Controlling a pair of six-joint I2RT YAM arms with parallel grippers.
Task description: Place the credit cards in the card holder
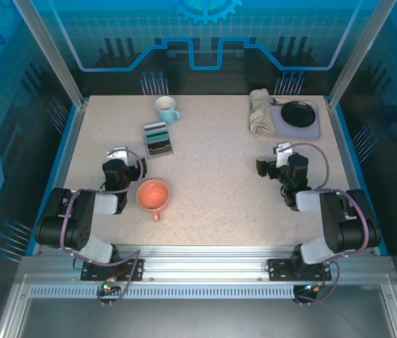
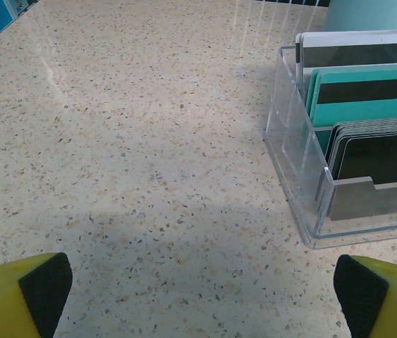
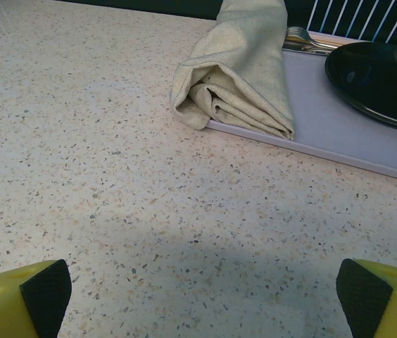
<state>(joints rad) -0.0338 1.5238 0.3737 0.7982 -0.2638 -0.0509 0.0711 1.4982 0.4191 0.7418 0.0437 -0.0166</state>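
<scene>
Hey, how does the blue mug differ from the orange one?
The blue mug stands back behind the card rack, handle pointing right; the orange mug sits closer in, handle toward the near edge. The orange mug looks wider than the blue mug. Both stand upright.

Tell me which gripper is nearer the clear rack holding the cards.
Left. The left gripper sits just short of the rack, to its near-left. The right gripper is across the table, near the tray with the napkin.

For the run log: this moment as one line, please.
left gripper: open, empty | right gripper: open, empty | credit cards: standing in clear rack near blue mug
</scene>
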